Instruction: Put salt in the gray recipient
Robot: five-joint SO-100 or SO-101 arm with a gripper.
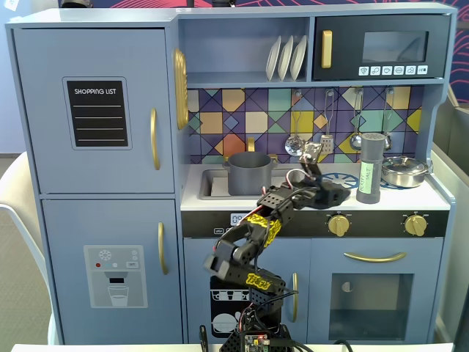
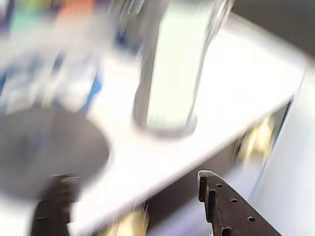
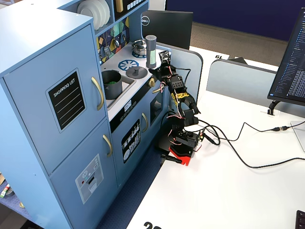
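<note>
Tall dark gray salt shaker [image 1: 371,168] with pale label stands upright near the worktop's right front edge. Squat gray pot [image 1: 250,173] sits in the sink, left.

Your toy kitchen's white tabletop [image 1: 289,196] carries the gray recipient [image 1: 250,174] in the sink at its 9 o'clock side in a fixed view. The salt [image 1: 371,169] stands upright toward 3 o'clock, with a shiny steel pan [image 1: 404,171] just beside it (further right), and a flat gray lid [image 3: 136,72] lies between the sink and the salt.
</note>
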